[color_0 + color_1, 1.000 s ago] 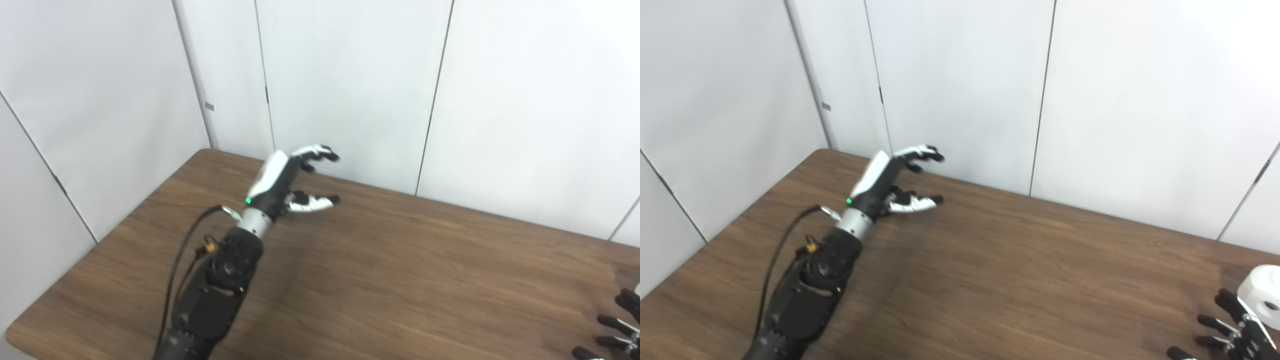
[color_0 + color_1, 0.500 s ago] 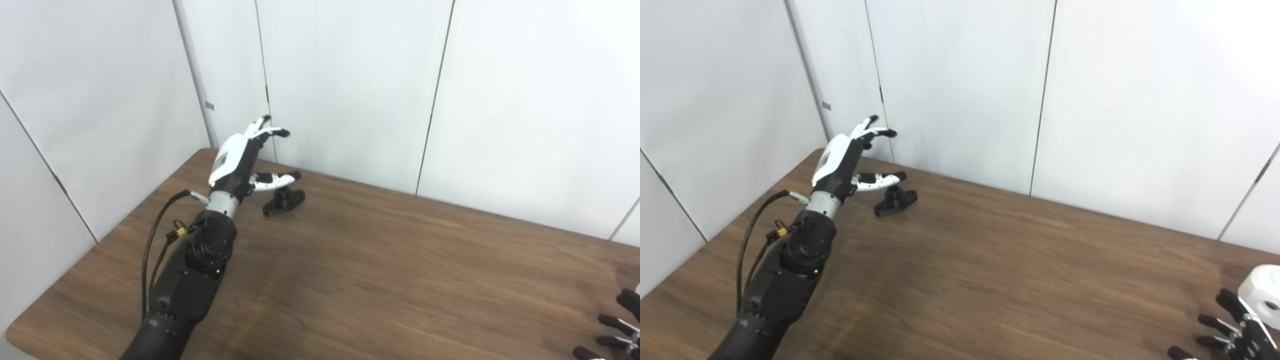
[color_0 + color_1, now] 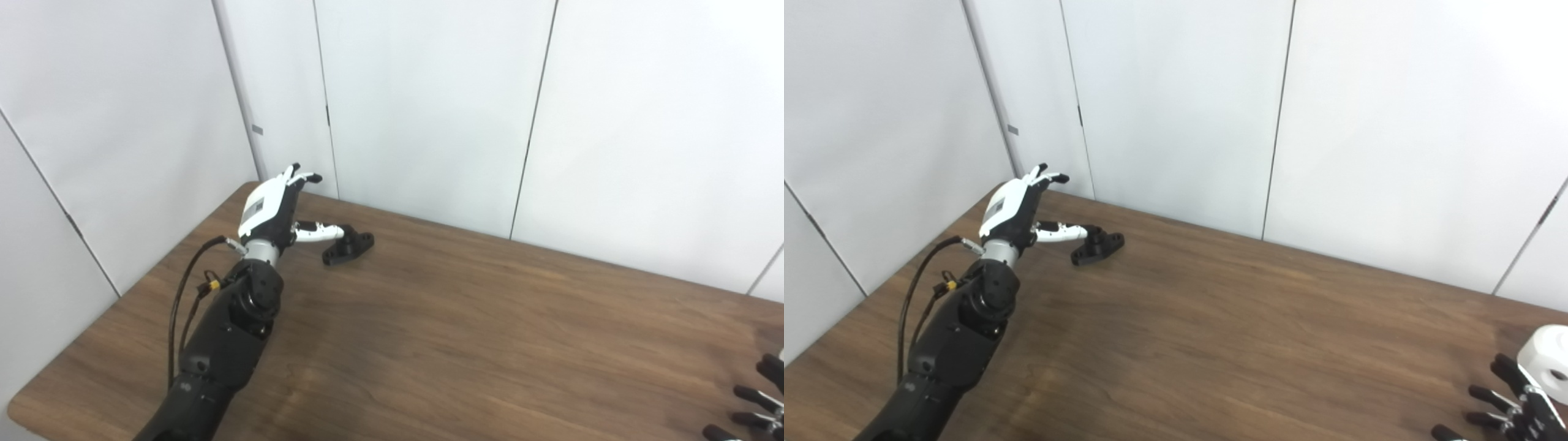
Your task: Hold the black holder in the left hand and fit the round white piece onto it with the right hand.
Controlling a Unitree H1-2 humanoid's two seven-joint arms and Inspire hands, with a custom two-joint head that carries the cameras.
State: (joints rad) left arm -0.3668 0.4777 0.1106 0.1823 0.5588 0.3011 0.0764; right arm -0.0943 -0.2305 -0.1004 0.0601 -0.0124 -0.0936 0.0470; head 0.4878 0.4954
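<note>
- Left eye view: the left hand (image 3: 274, 205), fingers spread and empty, hovers at the table's (image 3: 465, 343) far left; its thumb reaches toward the black holder (image 3: 348, 245) lying flat just beside it. The holder looks rigid, light and small, probably best pinched around its raised centre post.
- Right eye view: the round white piece (image 3: 1546, 364) rests at the near right edge, just beside the right hand (image 3: 1513, 404), whose visible fingers are apart. The piece looks hard and smooth, likely slippery.
</note>
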